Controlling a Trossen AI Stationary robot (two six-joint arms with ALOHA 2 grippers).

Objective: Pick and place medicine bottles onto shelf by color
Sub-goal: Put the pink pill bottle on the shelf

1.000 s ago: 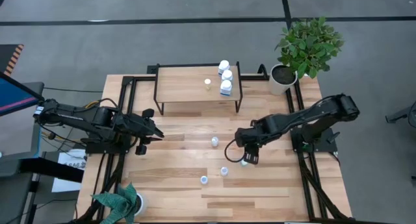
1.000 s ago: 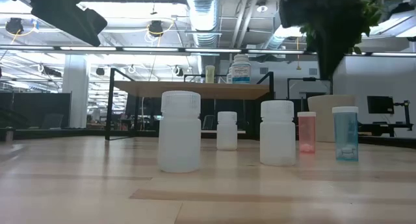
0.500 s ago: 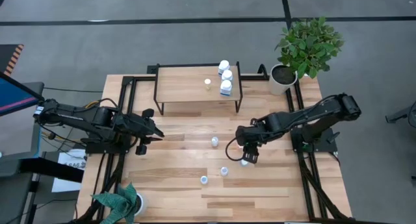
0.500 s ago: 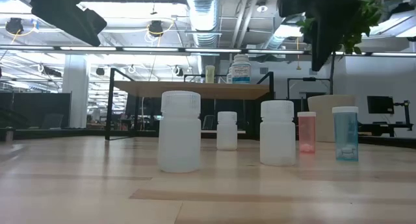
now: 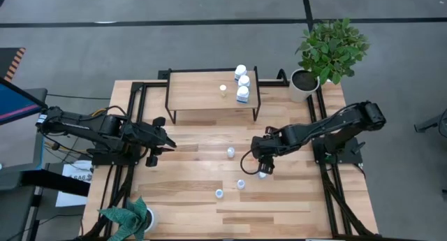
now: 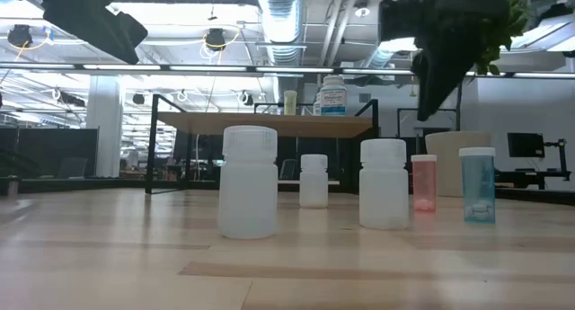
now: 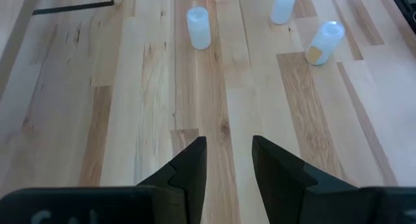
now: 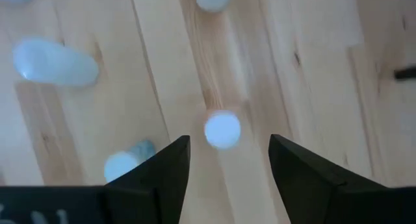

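Observation:
The shelf [image 5: 209, 94] stands at the table's far side and bears three white medicine bottles [image 5: 242, 82] and a tiny yellowish one [image 5: 223, 90]. Several small bottles stand upright on the tabletop: white ones [image 6: 249, 180] [image 6: 384, 182] [image 6: 314, 180], a red one [image 6: 423, 181] and a blue one [image 6: 477, 184]. My right gripper [image 5: 261, 164] hangs open above them [image 6: 429, 85]; a pale-capped bottle [image 8: 222, 130] shows below, between its fingers [image 8: 162, 169], untouched. My left gripper [image 5: 167, 142] waits at the left, a narrow gap between its fingers [image 7: 188, 169], holding nothing.
A potted green plant [image 5: 328, 49] stands at the far right corner, and another plant pot [image 5: 136, 216] at the near left. Black frame rails [image 5: 126, 129] run along both table sides. Bare wood lies between the shelf and the loose bottles.
My right gripper has shifted a little toward the table's left edge, staying above the loose bottles. The bottles stand where they were.

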